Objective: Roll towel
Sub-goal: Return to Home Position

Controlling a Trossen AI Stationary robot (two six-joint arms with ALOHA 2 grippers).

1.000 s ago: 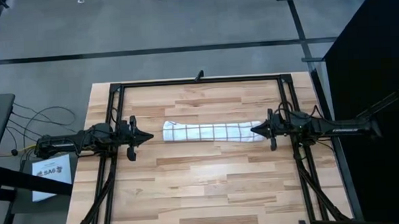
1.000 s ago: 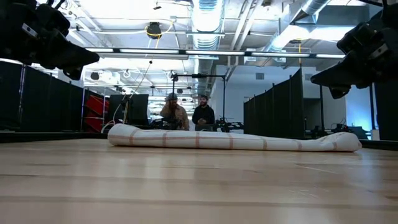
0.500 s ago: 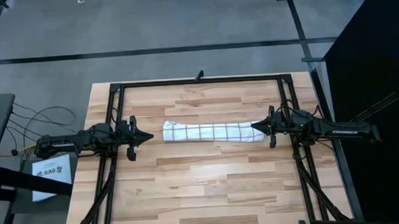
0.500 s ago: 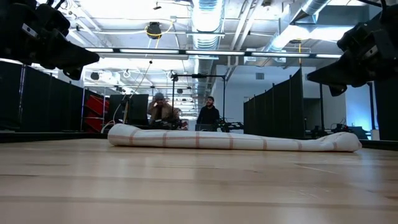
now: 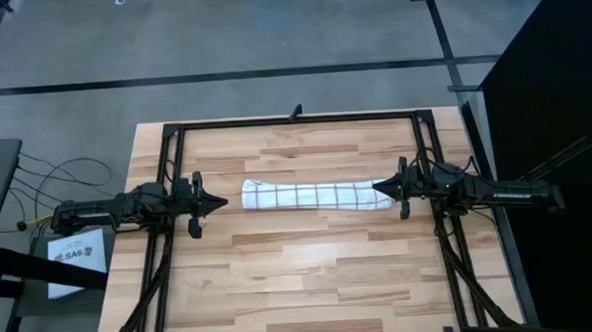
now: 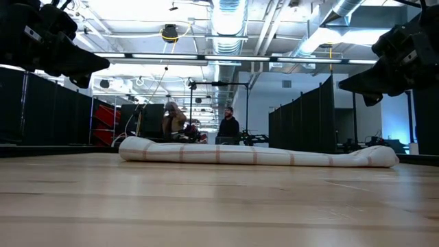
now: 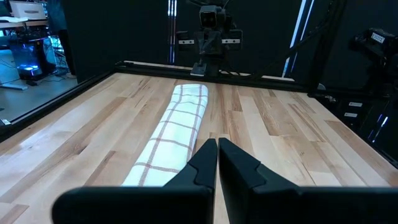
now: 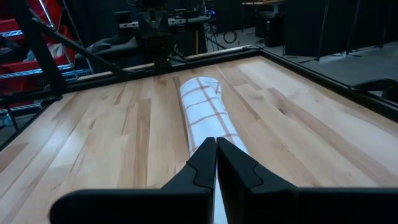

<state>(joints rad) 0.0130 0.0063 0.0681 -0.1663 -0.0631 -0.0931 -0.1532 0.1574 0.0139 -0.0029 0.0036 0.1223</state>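
The end of the towel (image 8: 202,109) nearest the right claw (image 8: 216,144) is hidden behind it — the opposite end in full view, clear of the left claw (image 7: 217,144). Low view: both arms (image 6: 48,38) cropped at the upper corners; two people (image 6: 228,127) beyond the worktop (image 6: 206,199), too small to make out.

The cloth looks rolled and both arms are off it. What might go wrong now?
The towel lies loose on the table, held by nothing, so its roll may slacken. The right gripper, shut, hangs above the towel's end; a dip might snag it. The left gripper, shut, hangs apart.
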